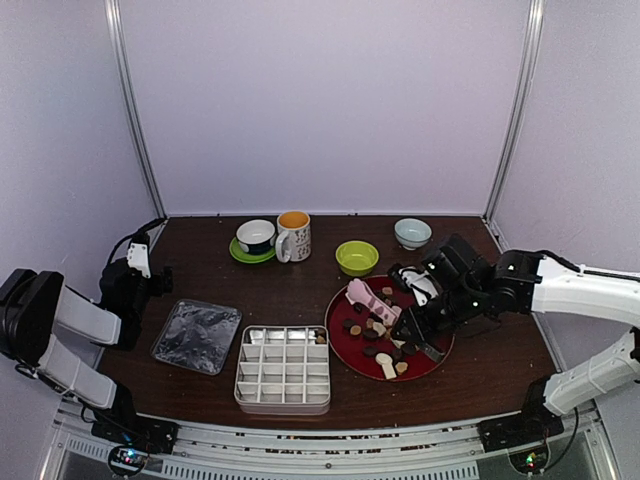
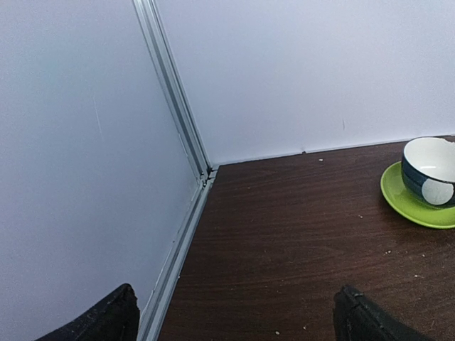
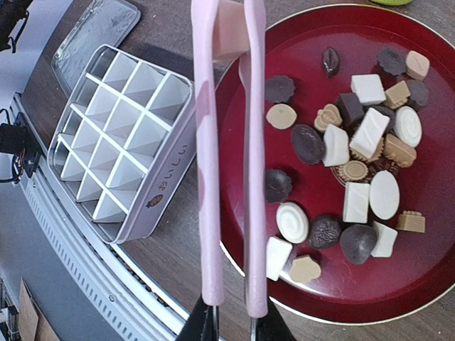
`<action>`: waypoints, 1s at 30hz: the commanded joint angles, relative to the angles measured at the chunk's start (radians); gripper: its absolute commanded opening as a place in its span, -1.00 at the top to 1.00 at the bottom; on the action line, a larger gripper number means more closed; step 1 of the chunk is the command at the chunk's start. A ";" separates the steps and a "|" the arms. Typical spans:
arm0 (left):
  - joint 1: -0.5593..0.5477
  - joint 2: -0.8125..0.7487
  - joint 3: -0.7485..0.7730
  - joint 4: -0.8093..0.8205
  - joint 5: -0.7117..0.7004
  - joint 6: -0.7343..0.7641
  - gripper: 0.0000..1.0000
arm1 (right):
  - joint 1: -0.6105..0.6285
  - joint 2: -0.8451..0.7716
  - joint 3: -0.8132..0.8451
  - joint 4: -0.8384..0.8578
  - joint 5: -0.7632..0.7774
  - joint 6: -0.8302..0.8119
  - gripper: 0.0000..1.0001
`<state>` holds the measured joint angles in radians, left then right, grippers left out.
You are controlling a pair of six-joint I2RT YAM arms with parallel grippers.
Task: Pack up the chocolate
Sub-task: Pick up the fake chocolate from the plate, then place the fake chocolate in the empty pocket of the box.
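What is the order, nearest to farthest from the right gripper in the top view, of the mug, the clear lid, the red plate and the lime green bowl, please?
1. red plate, directly under the right gripper.
2. lime green bowl, just behind the plate.
3. mug, at the back centre.
4. clear lid, far over on the left.

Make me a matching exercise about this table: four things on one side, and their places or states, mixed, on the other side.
1 pink tongs
2 chocolate
3 divided tin
4 left gripper

a on the red plate
b open, holding nothing
c left of the red plate
d gripped by the right gripper

Pairs: 1-d, 2-a, 3-c, 4-b
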<state>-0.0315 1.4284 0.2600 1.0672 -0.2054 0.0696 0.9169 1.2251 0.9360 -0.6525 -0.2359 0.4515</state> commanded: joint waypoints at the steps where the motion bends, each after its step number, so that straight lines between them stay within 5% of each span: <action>1: 0.009 -0.001 0.016 0.024 -0.006 -0.001 -0.96 | 0.047 0.059 0.053 0.092 -0.010 -0.002 0.67; 16: 0.009 -0.002 0.017 0.024 -0.005 -0.001 -0.96 | 0.170 0.366 0.252 0.024 0.023 -0.068 0.67; 30: 0.009 -0.001 0.016 0.025 -0.006 -0.001 -0.96 | 0.195 0.447 0.317 -0.013 0.050 -0.071 0.62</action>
<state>-0.0315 1.4284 0.2600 1.0672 -0.2054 0.0696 1.1007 1.6592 1.2137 -0.6601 -0.2115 0.3885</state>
